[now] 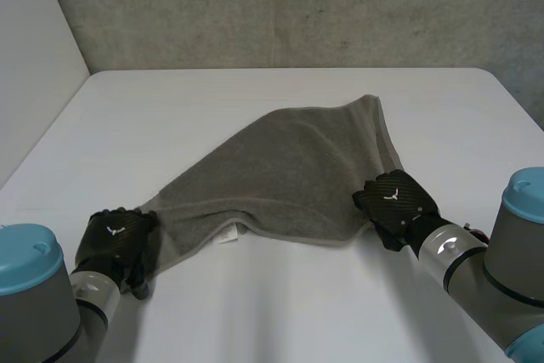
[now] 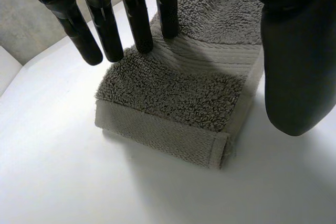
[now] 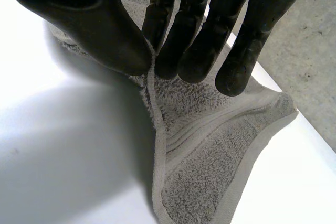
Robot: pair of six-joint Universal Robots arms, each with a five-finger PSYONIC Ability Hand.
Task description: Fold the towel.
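One grey terry-cloth towel (image 1: 289, 167), a single piece. One flat white counter (image 1: 255, 320) beneath it. Two black robot hands: the left hand (image 1: 115, 240), its straight fingers (image 2: 137, 24) resting on one corner of the towel, and the right hand (image 1: 395, 206), whose fingers (image 3: 194, 40) and thumb pinch one towel edge. Two arms with grey joints and light-blue caps: the left arm (image 1: 34, 303) and the right arm (image 1: 510, 261). One small white label (image 1: 228, 236) at the towel's hem, between the two sets of fingers
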